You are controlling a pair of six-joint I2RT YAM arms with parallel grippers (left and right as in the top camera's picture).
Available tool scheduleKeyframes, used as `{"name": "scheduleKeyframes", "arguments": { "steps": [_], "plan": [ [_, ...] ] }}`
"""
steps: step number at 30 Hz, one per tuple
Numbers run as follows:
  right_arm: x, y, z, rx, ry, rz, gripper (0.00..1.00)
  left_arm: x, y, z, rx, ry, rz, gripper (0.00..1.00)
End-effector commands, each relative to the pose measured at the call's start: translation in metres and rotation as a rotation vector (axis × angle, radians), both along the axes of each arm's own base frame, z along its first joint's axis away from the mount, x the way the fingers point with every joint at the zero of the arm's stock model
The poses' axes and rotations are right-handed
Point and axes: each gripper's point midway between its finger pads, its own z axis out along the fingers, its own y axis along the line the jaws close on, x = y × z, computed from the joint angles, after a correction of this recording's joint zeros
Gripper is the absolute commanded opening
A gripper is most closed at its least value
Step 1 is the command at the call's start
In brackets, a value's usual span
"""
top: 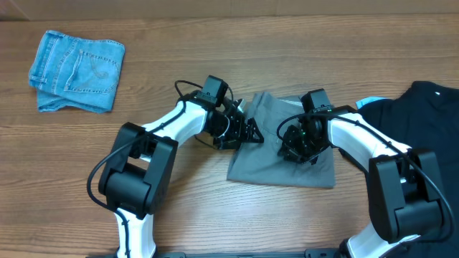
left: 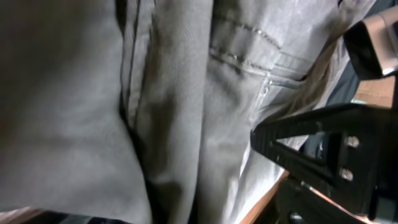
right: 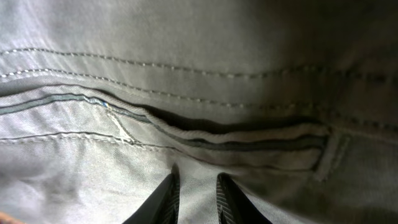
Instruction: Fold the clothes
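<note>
The grey-olive shorts (top: 276, 161) lie folded in a rough square at the table's middle. My left gripper (top: 252, 133) is at their left edge with its fingers wide apart. In the left wrist view the shorts' cloth (left: 186, 93) hangs close to the lens and hides the fingertips. My right gripper (top: 294, 148) is down on the shorts' right part. In the right wrist view its fingers (right: 198, 186) stand close together with cloth between them, just below a stitched pocket seam (right: 236, 134).
A folded light-blue denim garment (top: 77, 70) lies at the far left. A black garment (top: 427, 115) lies at the right edge, behind my right arm. The right gripper's black frame (left: 329, 149) shows in the left wrist view.
</note>
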Motion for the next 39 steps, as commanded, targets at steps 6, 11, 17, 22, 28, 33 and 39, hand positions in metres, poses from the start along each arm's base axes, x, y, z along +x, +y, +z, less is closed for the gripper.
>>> {"name": "scheduleKeyframes", "arguments": {
  "steps": [6,11,17,22,28,33,39],
  "plan": [
    [-0.006,0.001,-0.004,0.001,0.018,0.002,0.24,0.002,0.003,-0.037,0.090,0.007,0.050,0.61],
    [-0.006,0.001,-0.004,0.000,0.022,0.002,0.24,0.010,-0.005,-0.033,0.065,0.004,0.095,0.44],
    [-0.011,0.000,-0.004,-0.005,0.040,0.002,0.22,0.011,-0.010,-0.030,0.037,-0.037,0.051,0.04],
    [-0.022,-0.010,-0.007,-0.061,0.086,0.002,0.22,0.010,-0.006,-0.026,0.016,-0.089,-0.025,0.04],
    [-0.024,-0.011,0.009,-0.061,0.086,0.011,0.19,0.020,0.014,-0.001,0.023,-0.100,-0.052,0.04],
    [-0.014,-0.008,0.046,-0.038,-0.020,0.030,0.20,0.054,0.033,0.049,0.005,-0.174,0.001,0.04],
    [-0.002,-0.006,0.091,-0.006,-0.164,0.026,0.25,0.111,0.067,0.115,-0.038,-0.285,0.136,0.04]
  ]
}}
